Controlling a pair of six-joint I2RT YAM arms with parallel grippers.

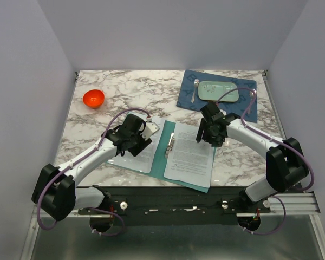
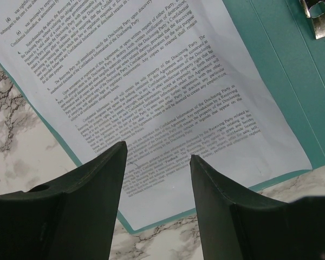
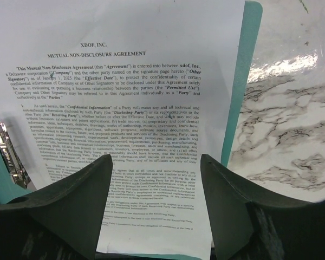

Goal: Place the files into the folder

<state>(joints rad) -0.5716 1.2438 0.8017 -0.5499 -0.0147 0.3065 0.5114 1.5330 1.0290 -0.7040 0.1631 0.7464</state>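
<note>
The teal folder (image 1: pixel 165 147) lies open on the marble table, its metal clip (image 2: pixel 319 16) at the spine. One of the files, a printed white sheet (image 1: pixel 134 158), rests on the left leaf. Another sheet (image 1: pixel 190 154), headed as a non-disclosure agreement (image 3: pixel 130 97), covers the right leaf (image 3: pixel 239 81). My left gripper (image 2: pixel 158 150) hovers open over the lower part of the left sheet (image 2: pixel 151 81), with nothing between its fingers. My right gripper (image 3: pixel 157 162) is open above the right sheet, also holding nothing. In the top view the left gripper (image 1: pixel 143 138) and right gripper (image 1: pixel 205 136) flank the spine.
An orange bowl (image 1: pixel 93 98) stands at the back left. A dark blue placemat (image 1: pixel 188 95) at the back right carries a pale green tray (image 1: pixel 218 91) and a fork (image 1: pixel 194 89), close behind the right wrist. White walls enclose the table on three sides.
</note>
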